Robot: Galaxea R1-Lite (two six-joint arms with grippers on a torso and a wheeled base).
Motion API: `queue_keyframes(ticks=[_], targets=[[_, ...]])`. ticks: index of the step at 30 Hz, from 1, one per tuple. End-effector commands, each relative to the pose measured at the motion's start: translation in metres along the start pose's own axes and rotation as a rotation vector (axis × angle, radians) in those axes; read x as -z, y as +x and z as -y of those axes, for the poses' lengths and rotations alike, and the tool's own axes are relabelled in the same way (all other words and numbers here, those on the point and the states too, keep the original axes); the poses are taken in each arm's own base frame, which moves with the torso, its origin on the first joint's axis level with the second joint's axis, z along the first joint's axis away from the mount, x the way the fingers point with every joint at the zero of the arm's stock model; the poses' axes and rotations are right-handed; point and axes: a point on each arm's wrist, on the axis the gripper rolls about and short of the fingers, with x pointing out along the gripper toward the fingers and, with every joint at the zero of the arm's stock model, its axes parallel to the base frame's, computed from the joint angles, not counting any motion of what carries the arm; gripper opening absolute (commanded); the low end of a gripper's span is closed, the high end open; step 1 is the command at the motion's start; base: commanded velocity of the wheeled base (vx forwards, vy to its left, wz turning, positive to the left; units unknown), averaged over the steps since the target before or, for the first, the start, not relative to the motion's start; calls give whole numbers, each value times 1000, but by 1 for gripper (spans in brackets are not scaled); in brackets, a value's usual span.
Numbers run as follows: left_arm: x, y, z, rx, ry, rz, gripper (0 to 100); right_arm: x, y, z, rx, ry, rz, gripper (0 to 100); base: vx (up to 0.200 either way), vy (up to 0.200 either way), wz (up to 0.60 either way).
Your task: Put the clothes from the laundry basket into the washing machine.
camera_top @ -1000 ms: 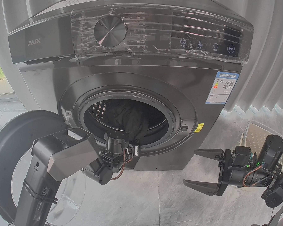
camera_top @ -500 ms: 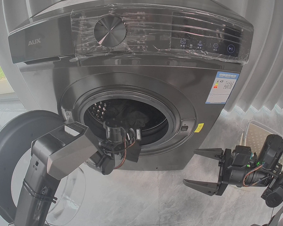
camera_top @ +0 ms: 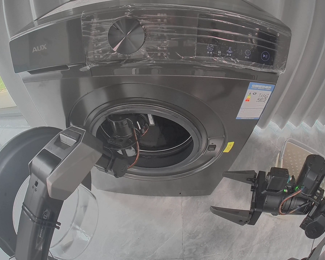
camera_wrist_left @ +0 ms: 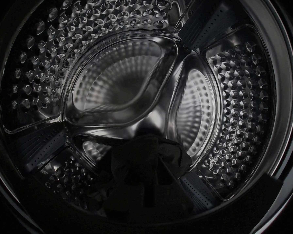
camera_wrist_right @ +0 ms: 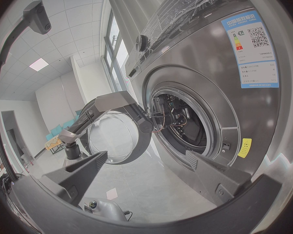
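Lying low in the drum (camera_wrist_left: 120,82), a cloth (camera_wrist_left: 146,169) is seen ahead of the left gripper (camera_top: 148,121), fingers cannot be told | basket (camera_top: 281,152) at right: right gripper (camera_top: 220,192), spread, is judged nearer.

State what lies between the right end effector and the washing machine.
Nothing but bare floor tiles: the head view shows an open stretch between the right end effector and the washing machine.

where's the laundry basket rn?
Head view, robot's right: the laundry basket stands on the floor right of the washing machine, below the curtain, partly hidden behind the arm of the open right gripper.
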Motion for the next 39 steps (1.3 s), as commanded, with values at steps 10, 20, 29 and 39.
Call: queue_keyframes(ticks=[10,20,29,39], targets=[[13,5,-16,-29,19,-14,0,0,0,-1,-3,0,0,100,0,0,0],[20,6,-15,-26,31,-13,100,0,-1,-1,-3,1,-1,100,0,0,0],[31,-1,-12,-23,45,-59,100,0,-1,-1,-3,1,-1,100,0,0,0],[46,-58,10,22,108,-283,100,0,-1,-1,-3,-1,-1,100,0,0,0]])
